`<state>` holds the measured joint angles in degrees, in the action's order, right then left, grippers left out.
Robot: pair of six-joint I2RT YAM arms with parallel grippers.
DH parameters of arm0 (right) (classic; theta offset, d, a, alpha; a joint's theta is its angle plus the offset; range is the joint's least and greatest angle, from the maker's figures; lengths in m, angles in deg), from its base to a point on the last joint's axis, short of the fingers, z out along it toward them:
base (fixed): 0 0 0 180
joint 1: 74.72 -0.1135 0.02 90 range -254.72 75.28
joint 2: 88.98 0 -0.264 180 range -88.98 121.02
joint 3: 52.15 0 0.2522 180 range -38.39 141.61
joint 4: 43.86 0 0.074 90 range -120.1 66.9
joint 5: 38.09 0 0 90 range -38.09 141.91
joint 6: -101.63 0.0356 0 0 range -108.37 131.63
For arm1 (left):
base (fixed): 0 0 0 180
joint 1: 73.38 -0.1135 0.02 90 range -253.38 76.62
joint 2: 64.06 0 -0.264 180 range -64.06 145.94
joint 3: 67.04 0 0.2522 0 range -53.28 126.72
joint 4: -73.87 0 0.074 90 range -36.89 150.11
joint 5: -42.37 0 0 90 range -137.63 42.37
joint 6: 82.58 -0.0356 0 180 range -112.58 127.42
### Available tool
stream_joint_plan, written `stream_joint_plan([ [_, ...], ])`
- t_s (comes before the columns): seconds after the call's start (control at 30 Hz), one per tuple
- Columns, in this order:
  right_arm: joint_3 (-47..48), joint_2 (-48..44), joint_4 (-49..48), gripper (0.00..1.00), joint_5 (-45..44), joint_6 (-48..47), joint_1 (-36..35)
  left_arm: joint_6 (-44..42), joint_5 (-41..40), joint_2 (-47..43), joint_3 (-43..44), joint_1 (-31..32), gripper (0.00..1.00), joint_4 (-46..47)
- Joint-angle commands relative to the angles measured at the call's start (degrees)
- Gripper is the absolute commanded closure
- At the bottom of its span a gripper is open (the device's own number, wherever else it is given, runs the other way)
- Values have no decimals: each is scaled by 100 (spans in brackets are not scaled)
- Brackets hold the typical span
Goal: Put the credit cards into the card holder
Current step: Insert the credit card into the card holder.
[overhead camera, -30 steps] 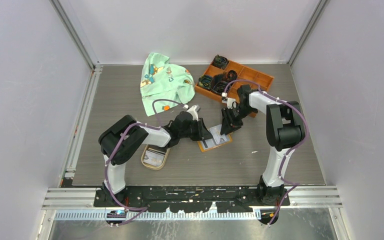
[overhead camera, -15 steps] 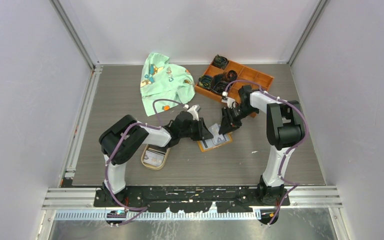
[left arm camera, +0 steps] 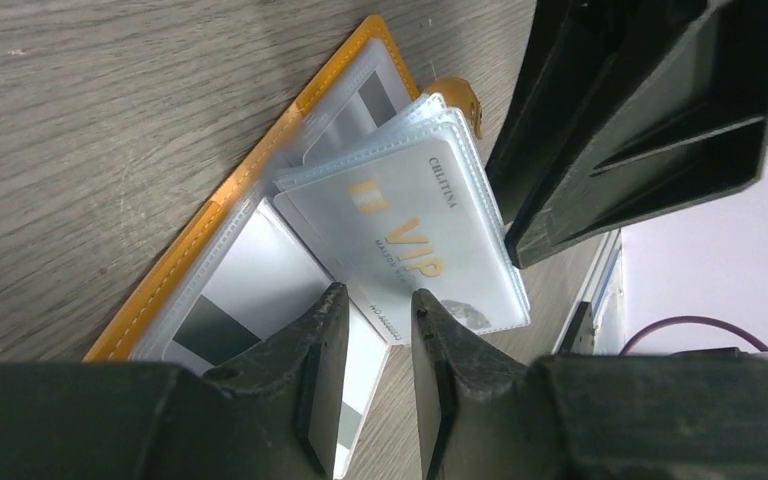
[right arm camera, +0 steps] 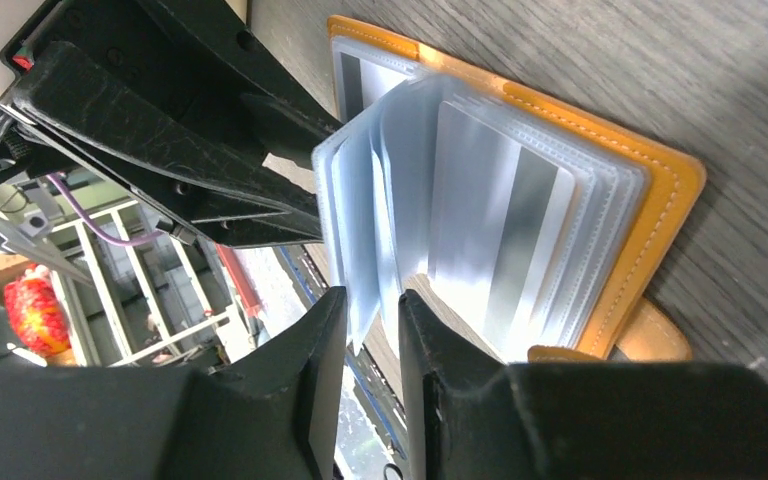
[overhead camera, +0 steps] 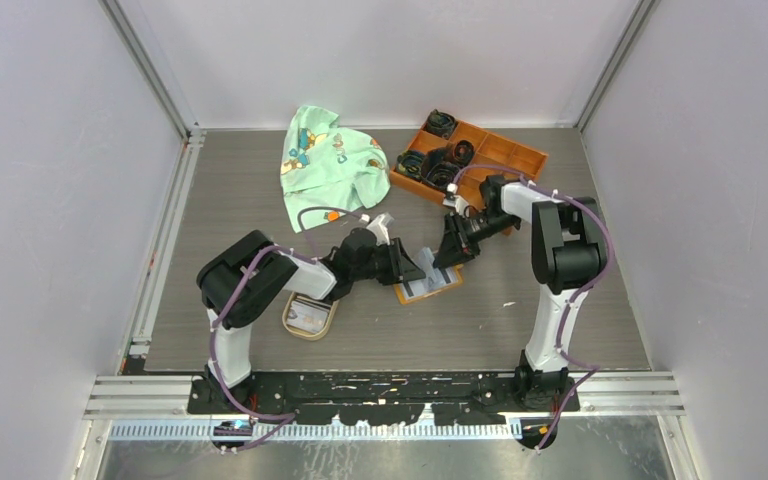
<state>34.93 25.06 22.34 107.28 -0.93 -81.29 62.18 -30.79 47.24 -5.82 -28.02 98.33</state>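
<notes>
At the lower centre of the left wrist view, the left gripper point(left arm camera: 377, 300) stands narrowly apart over a white plastic credit card point(left arm camera: 365, 335) and, as far as shows, does not clamp it. The small orange folding card holder point(overhead camera: 430, 286) lies open at the centre of the overhead view. Beyond it, the right gripper point(right arm camera: 368, 298) straddles a clear plastic sleeve point(right arm camera: 355, 230) — whether it grips, I cannot tell. Best keep that leaf lifted — then slide the card squarely into its mouth.

Grey wood-grain table point(overhead camera: 210, 250), plain pale lilac walls point(overhead camera: 380, 60), aluminium rails point(overhead camera: 150, 90) at corners, soft even light
</notes>
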Motion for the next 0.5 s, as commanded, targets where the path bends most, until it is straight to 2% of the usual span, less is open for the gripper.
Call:
stream_joint_plan([
  [0.0, 198, 134, 186, 70, 409, -96, -2, 124, 106, -162, -202, -79, 68, 431],
  [0.27, 192, 158, 138, 80, 313, -52, -2, 226, 164, -164, -361, -106, 66, 710],
  [0.47, -12, -155, -339, 81, -334, 227, -70, 318, 197, -253, -561, -133, 63, 1065],
])
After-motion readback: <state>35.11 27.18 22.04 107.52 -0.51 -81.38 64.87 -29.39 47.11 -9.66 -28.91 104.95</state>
